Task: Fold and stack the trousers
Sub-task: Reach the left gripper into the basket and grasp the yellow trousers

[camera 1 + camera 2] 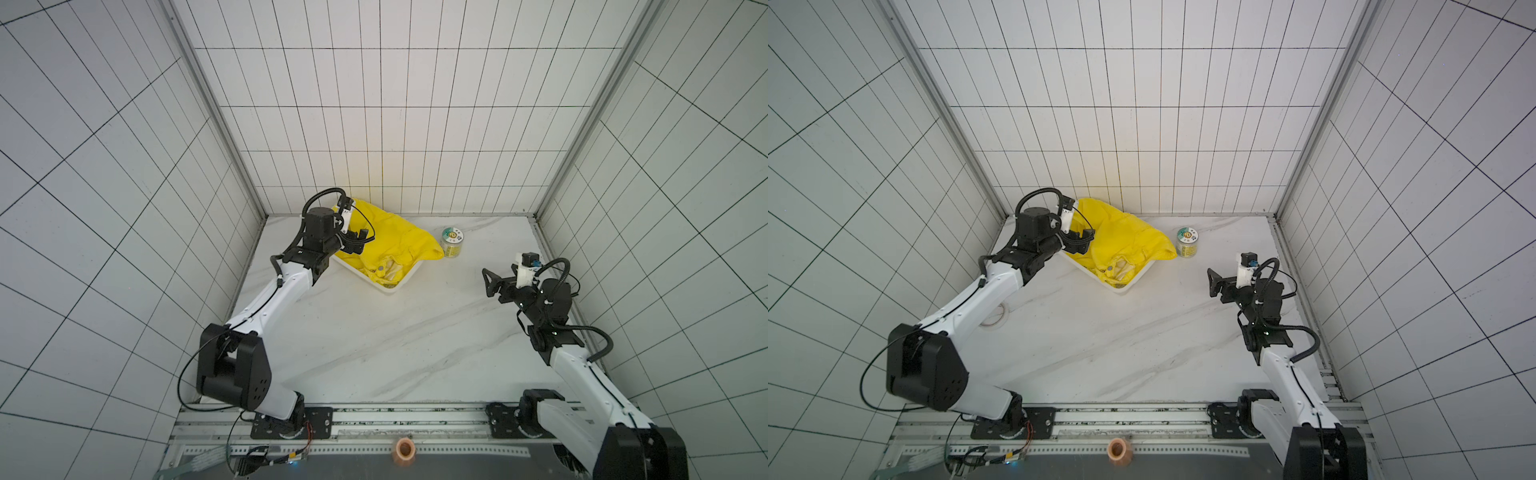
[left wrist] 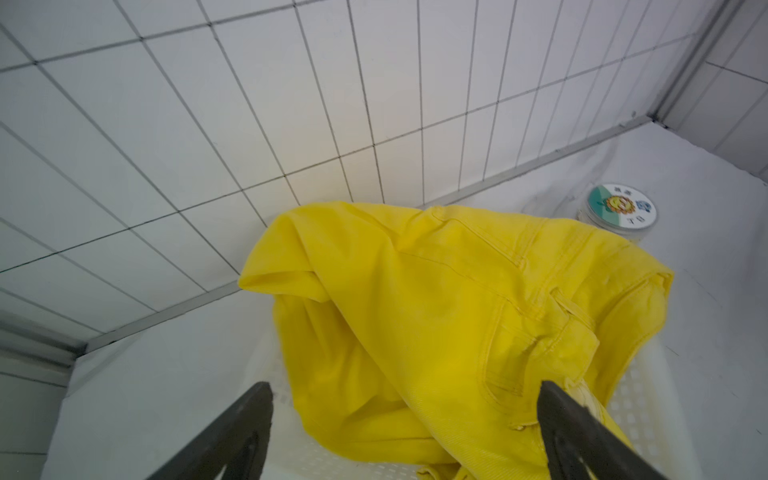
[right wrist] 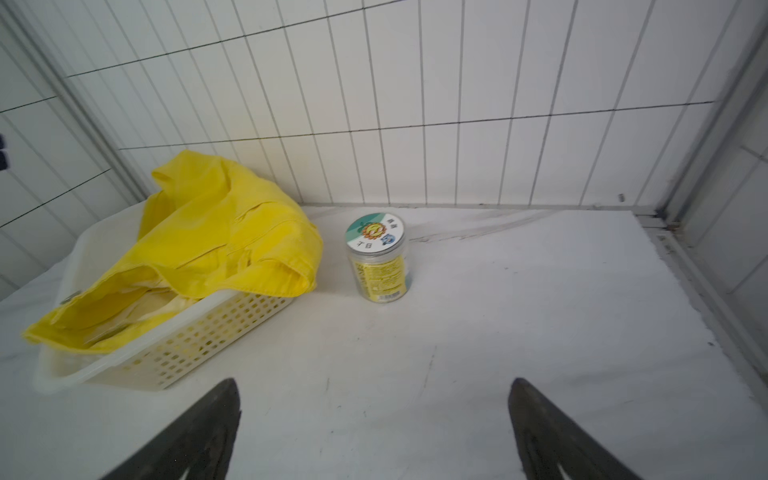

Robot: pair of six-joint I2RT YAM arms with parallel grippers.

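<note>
The bright yellow cloth trousers (image 1: 392,237) lie crumpled and unfolded in a loose heap inside the white perforated plastic basket (image 3: 208,332), one fold draping over its rim, the open waistband showing a small round button (image 1: 381,269).

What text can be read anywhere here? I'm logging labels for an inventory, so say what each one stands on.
"T D" (second letter uncertain): on the round lid of the clear jar, below a sunflower picture.
Small characters above the sunflower on that lid: too blurred to read.
Fine print and barcode on the jar's yellow side label: too small to read.
Yellow trousers and white basket: no text visible.
</note>
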